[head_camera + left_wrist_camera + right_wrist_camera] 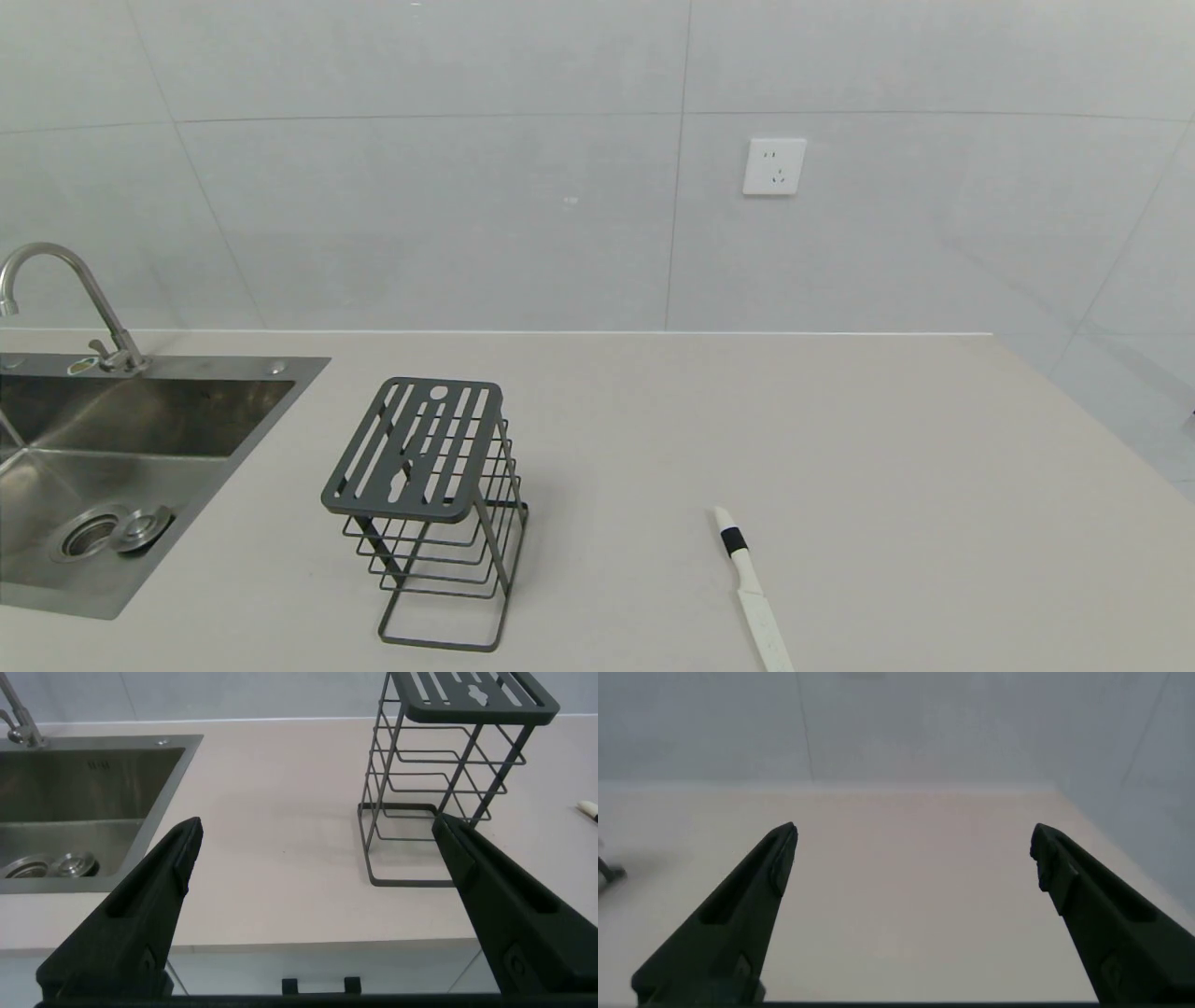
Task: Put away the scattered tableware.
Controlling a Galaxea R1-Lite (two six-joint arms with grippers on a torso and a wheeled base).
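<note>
Knife (747, 583) is laid flat on the counter (887, 448), well apart from the slotted rack (415, 448), on its right. Left gripper (318, 826) and right gripper (912, 833) are spread wide, nothing held. Risk judged: the flat knife could be skidded away by a shallow pinch.

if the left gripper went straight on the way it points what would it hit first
Probably the back wall: the open left gripper aims over the strip between the sink and the wire knife rack. Depth is unclear, but neither lies in its line.
</note>
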